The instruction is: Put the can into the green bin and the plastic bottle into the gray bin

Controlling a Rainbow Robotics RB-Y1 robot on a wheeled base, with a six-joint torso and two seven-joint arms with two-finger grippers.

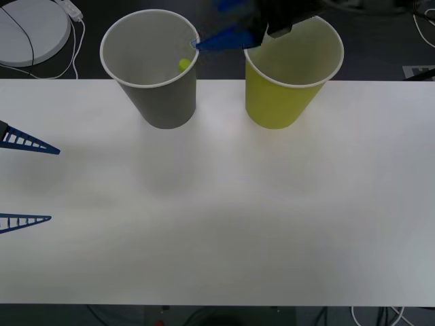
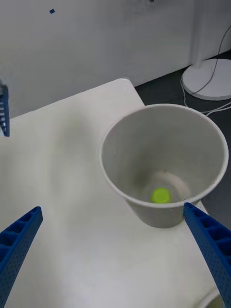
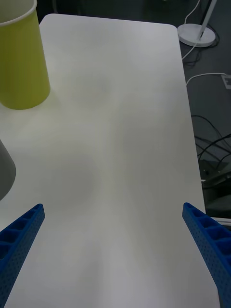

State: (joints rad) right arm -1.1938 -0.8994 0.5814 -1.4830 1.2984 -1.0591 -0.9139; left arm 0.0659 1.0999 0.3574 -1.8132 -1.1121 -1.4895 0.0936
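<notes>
Plastic bottle (image 1: 184, 64) inside gray bin (image 1: 163, 102), beside green bin (image 1: 279, 102)

The front view looks down and forward from above onto the white table (image 1: 217, 224), with the gray bin (image 1: 160, 95) and green bin (image 1: 285, 88) along the frame's top. The right wrist view hangs close over the gray bin (image 2: 163, 163), looking into it. The left wrist view looks along the tabletop, probably from lower, sharing the green bin (image 3: 21, 62).

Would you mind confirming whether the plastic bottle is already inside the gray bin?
Yes, the plastic bottle's lime-green cap shows at the bottom of the gray bin, below the open right gripper.
</notes>
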